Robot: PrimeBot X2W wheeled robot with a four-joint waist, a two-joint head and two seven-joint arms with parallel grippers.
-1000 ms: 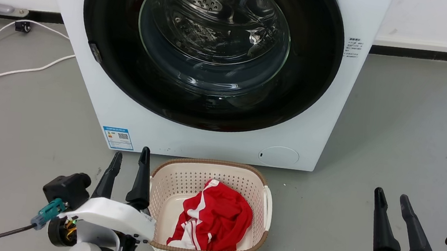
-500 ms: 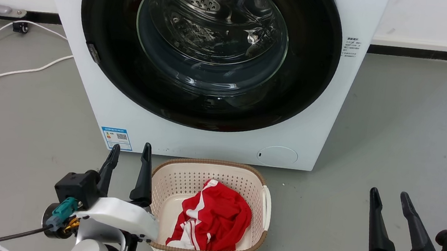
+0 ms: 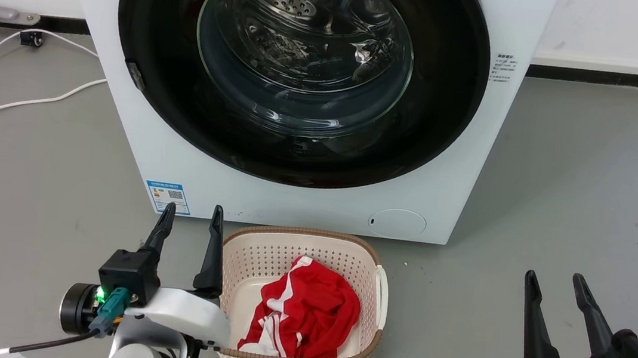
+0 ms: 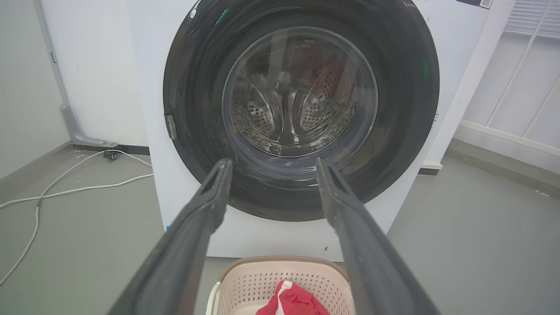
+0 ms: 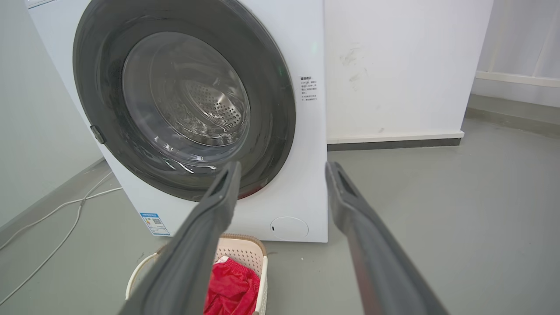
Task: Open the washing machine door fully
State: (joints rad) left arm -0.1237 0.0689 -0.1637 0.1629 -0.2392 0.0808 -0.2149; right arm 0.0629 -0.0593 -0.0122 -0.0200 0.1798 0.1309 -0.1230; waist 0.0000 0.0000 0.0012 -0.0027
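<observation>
The white washing machine [image 3: 121,120] [image 4: 153,188] [image 5: 310,183] stands ahead on the grey floor. Its washing machine door [image 3: 439,126] [image 4: 407,109] [image 5: 271,100], a glossy black disc with a bulging clear glass bowl, lies flat against the front, shut. A small latch tab [image 3: 137,75] sits on the door's left rim. My left gripper [image 3: 190,213] [image 4: 271,168] is open, low in front of the machine near the blue label [image 3: 167,196], touching nothing. My right gripper [image 3: 553,281] [image 5: 282,170] is open too, farther right over bare floor, empty.
A cream perforated basket [image 3: 375,263] [image 4: 245,280] [image 5: 258,258] holding a red and white garment [image 3: 304,312] sits on the floor just before the machine, right beside my left gripper. White cables [image 3: 3,101] trail over the floor at the left. A white wall with a dark baseboard [image 3: 607,77] runs behind.
My left gripper has risen slightly and edged right, toward the machine's lower front. The right gripper has shifted a little left. The door has stayed shut.
</observation>
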